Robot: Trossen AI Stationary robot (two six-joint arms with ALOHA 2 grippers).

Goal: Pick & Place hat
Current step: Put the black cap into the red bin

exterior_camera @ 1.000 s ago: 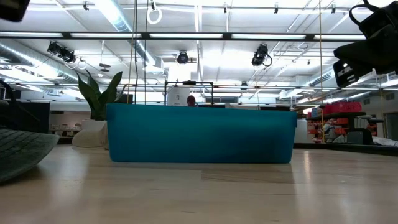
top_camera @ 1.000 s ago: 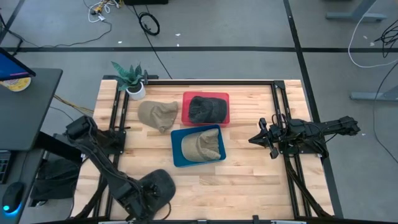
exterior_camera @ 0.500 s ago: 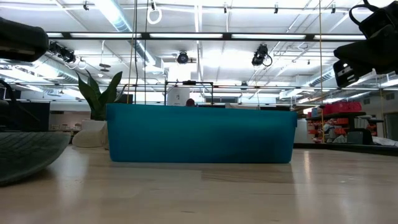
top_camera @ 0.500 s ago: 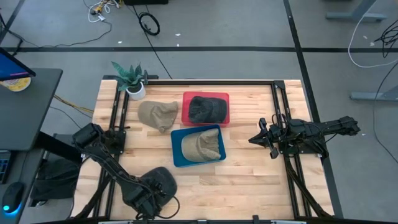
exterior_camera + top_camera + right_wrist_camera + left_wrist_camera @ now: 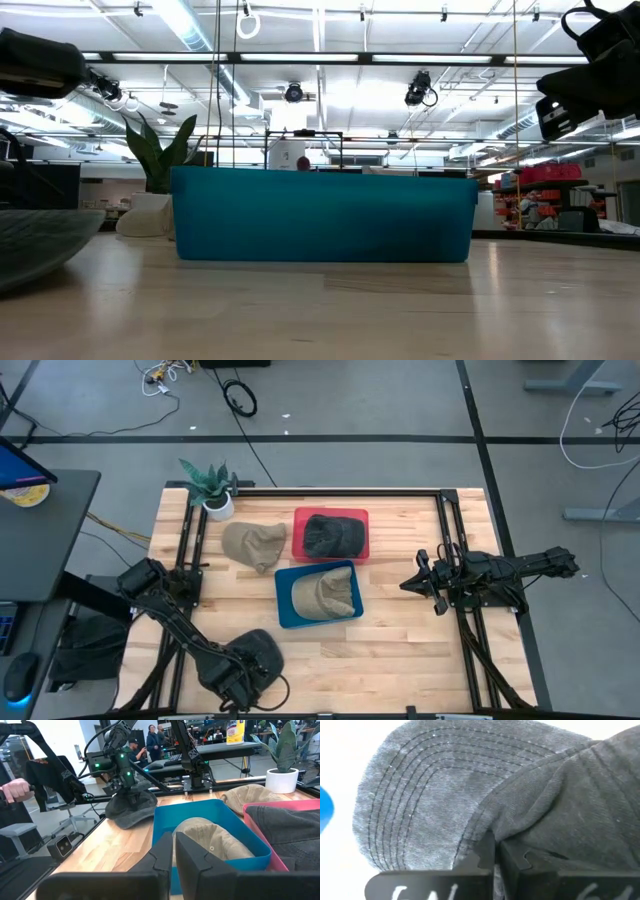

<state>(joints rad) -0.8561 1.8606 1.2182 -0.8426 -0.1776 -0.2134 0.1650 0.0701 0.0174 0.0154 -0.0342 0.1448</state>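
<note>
A dark grey hat is held by the left gripper near the table's front edge, well to the front-left of the blue bin; the fingers are seen pinched tight on the fabric where brim meets crown. A tan hat lies loose on the wood just behind and left of the blue bin; another tan hat is already inside it; a dark hat sits in the red bin directly behind. The right gripper is parked right of the blue bin, fingers together, empty. Judged so, two hats are placed, one is in transit, one is untouched.
</note>
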